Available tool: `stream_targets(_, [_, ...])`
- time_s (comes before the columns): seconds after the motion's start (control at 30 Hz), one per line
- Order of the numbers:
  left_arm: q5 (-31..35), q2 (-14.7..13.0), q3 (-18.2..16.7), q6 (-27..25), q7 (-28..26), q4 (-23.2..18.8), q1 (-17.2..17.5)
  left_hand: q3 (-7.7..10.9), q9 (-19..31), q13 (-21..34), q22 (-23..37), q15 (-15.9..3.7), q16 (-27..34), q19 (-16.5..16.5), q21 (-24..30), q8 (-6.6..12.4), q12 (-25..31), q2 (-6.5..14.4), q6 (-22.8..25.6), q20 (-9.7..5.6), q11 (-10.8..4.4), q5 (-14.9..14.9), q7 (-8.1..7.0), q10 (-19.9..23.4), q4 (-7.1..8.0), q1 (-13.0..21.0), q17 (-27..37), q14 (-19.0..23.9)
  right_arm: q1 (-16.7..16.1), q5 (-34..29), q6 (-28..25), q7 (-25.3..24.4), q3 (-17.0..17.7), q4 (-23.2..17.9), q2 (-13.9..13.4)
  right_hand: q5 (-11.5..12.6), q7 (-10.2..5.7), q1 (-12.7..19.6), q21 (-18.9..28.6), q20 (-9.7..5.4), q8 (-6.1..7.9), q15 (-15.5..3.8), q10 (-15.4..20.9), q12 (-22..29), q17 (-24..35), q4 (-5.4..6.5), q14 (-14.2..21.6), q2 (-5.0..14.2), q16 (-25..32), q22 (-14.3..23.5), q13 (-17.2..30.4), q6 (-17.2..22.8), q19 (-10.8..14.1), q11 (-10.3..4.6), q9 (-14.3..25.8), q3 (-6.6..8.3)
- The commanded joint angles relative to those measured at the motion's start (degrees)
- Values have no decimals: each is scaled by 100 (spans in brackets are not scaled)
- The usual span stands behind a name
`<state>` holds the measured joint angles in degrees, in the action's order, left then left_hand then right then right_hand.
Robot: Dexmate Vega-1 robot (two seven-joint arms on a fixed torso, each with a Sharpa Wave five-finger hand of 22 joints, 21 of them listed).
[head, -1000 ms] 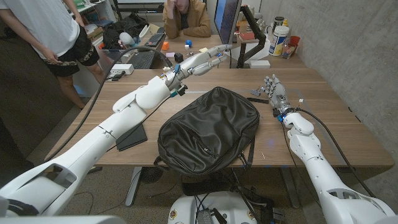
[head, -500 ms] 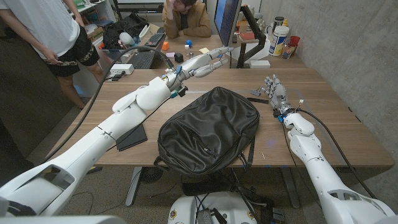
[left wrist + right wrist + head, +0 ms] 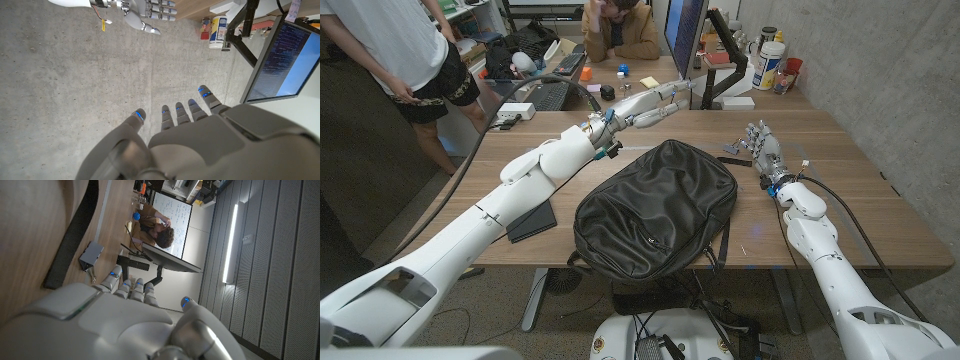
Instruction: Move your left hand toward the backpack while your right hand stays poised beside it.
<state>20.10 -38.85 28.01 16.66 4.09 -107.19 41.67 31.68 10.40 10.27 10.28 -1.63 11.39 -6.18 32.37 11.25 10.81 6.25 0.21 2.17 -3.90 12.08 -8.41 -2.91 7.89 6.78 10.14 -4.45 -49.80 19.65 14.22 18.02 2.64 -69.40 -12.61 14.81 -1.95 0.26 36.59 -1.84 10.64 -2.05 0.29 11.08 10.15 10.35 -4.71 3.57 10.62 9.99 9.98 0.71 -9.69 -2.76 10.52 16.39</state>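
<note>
The black backpack (image 3: 655,210) lies flat in the middle of the wooden table (image 3: 860,200). My left hand (image 3: 655,102) hangs in the air past the backpack's far left corner, fingers stretched out and apart, holding nothing. In the left wrist view the left hand (image 3: 190,125) shows spread fingers against the concrete wall. My right hand (image 3: 760,148) stands to the right of the backpack, clear of it, fingers up and apart, empty. The right wrist view shows the right hand (image 3: 125,310) beside a flat black strap on the table (image 3: 75,235).
A flat black pad (image 3: 532,220) lies left of the backpack under my left forearm. A small grey object (image 3: 735,150) sits by my right hand. A monitor (image 3: 685,30) on an arm and bottles (image 3: 770,65) stand at the back. One person (image 3: 400,50) stands at far left, another (image 3: 620,30) sits behind the table.
My left hand has sunk a little, hardly moving sideways. The right hand and the backpack have not moved.
</note>
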Motion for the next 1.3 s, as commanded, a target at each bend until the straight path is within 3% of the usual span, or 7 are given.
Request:
stream_targets(0.03, [69,-73,12,-118,42,-91,53,14,17,11,10,24,-27,-20,-17,0,9,-3,18,11,-38,41,-40,3,-28,79,20,-31,-40,5,-29,-6,-5,-58,-11,31,-18,15,-35,-515,33,-200,10,41,-7,1,-58,583,-2,24,28,43,-56,-17,16,7])
stream_targets(1.3, [131,-231,71,-274,204,-104,70,-14,20,13,19,51,-38,-70,-93,10,12,-6,106,63,-41,41,-70,3,7,107,29,-52,39,-41,-29,-38,-67,-4,5,33,-45,20,-101,-514,37,-199,15,43,-11,-4,-52,578,-2,26,28,57,-34,-26,16,1])
